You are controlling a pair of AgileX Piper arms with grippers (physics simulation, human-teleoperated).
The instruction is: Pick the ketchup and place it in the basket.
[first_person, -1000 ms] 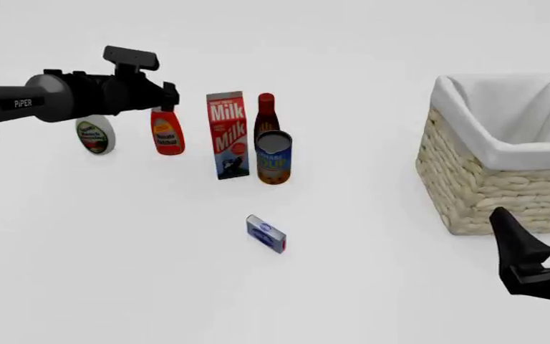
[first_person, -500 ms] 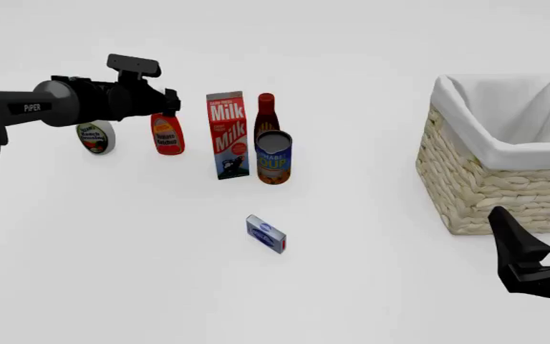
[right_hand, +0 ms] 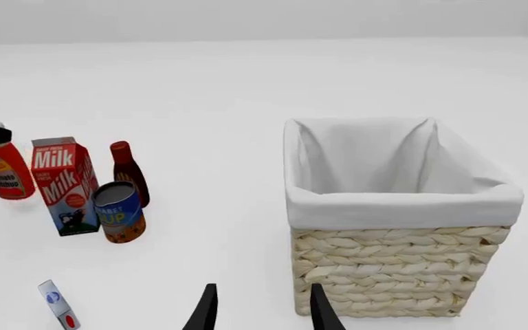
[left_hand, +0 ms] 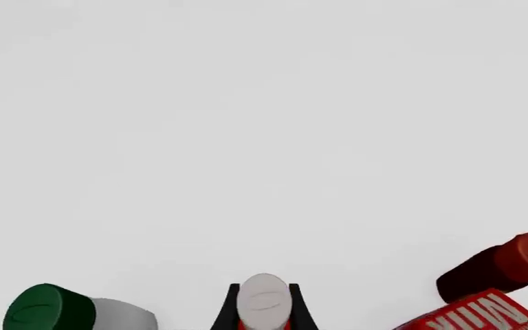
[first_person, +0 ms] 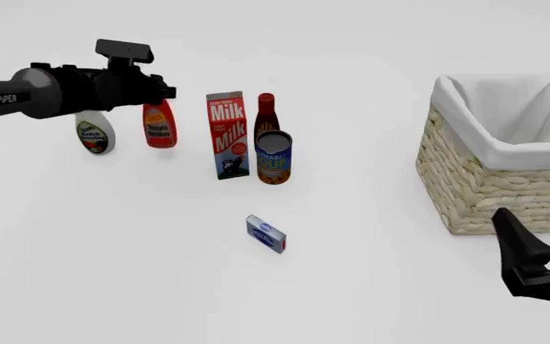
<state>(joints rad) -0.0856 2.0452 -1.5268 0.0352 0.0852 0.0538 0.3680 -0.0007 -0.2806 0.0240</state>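
Ketchup (first_person: 160,125) clamped at cap by left gripper (first_person: 157,94), tilted, right gripper (first_person: 541,240) held open near basket (first_person: 480,190)

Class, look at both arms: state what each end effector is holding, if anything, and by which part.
The left end effector holds the ketchup by its white cap and neck. The right end effector is open, holding nothing.

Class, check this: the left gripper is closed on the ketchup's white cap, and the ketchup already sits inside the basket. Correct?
Not quite. The left gripper does grip the ketchup at its cap, but the front view shows it far left of the basket, beside the milk carton.
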